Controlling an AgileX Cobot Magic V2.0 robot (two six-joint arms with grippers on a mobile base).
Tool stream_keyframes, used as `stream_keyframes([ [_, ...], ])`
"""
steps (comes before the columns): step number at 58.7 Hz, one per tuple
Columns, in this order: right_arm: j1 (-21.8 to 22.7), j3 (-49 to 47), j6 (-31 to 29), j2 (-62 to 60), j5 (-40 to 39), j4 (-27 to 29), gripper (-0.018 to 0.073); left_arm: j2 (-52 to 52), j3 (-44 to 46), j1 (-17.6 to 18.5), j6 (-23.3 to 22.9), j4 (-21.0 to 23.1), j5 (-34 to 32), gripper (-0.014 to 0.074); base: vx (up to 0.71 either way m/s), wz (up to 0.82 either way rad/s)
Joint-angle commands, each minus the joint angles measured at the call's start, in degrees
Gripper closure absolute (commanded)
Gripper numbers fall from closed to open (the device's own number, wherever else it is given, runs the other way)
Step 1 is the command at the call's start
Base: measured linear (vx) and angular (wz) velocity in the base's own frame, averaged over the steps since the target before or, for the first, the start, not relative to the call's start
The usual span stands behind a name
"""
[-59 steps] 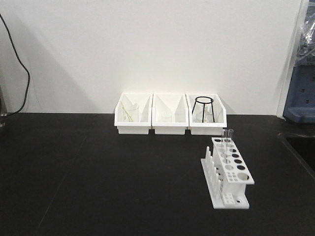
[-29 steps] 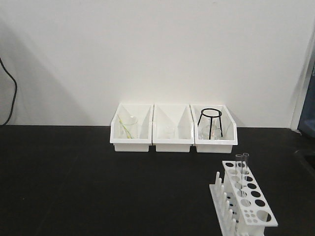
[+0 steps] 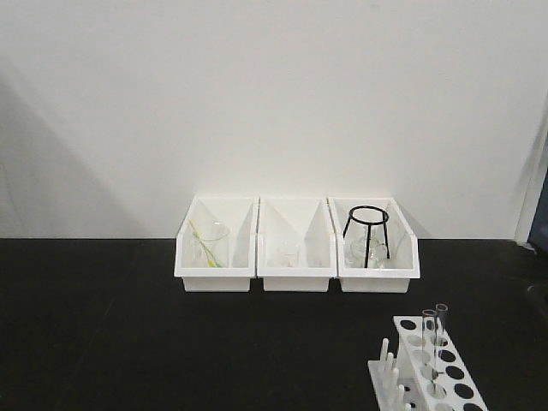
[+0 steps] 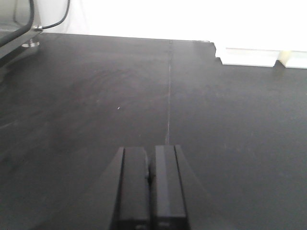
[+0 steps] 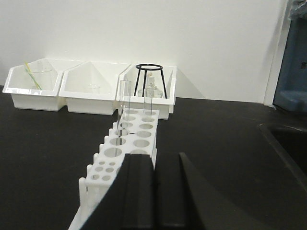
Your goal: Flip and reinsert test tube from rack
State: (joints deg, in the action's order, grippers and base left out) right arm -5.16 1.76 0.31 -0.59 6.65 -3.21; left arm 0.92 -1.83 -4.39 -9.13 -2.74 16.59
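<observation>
The white rack [image 3: 401, 325] stands on the black table at the bottom right of the front view, its lower end cut off by the frame. Two clear test tubes [image 3: 428, 342] [image 3: 442, 330] stand upright in its far holes. From the right wrist the rack [image 5: 129, 142] runs straight ahead, with one tube [image 5: 123, 103] on the left and a shorter-looking one [image 5: 148, 103] on the right. My right gripper [image 5: 154, 159] is shut and empty, just behind the rack's near end. Over bare table, my left gripper [image 4: 151, 154] is shut and empty.
Three white open-front bins [image 3: 298, 274] line the back wall. The left one holds a beaker with a green rod [image 3: 210, 244], the right one a black ring stand [image 3: 366, 231]. A sunken black edge [image 5: 288, 143] and a blue object [image 5: 293, 62] lie to the right.
The front view has shifted: the bins look nearer, the rack has slid to the bottom right corner, and the black cable at left has left the frame.
</observation>
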Motion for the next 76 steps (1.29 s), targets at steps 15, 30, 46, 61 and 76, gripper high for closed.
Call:
stream_keyframes([
  [15, 0.0, 0.1, -0.3, -0.6, -4.6, -0.2, 0.0571, 0.6, 0.0, 0.4, 0.0, 0.3, -5.0, 0.0603, 0.13, -0.03],
  [30, 0.0, 0.1, -0.3, -0.6, -4.6, -0.2, 0.0571, 0.6, 0.0, 0.4, 0.0, 0.3, -5.0, 0.0603, 0.07, -0.01],
  [46, 0.0, 0.1, -0.3, -0.6, -4.6, -0.2, 0.0571, 0.6, 0.0, 0.4, 0.0, 0.3, -5.0, 0.0603, 0.01, 0.00],
  [61, 0.0, 0.1, -0.3, -0.6, -4.7, -0.4, 0.0571, 0.6, 0.0, 0.4, 0.0, 0.3, -5.0, 0.0603, 0.00, 0.00],
  [76, 0.0, 0.1, -0.3, -0.6, -10.6, 0.8, 0.0571, 0.6, 0.0, 0.4, 0.0, 0.3, -5.0, 0.0603, 0.00, 0.00],
])
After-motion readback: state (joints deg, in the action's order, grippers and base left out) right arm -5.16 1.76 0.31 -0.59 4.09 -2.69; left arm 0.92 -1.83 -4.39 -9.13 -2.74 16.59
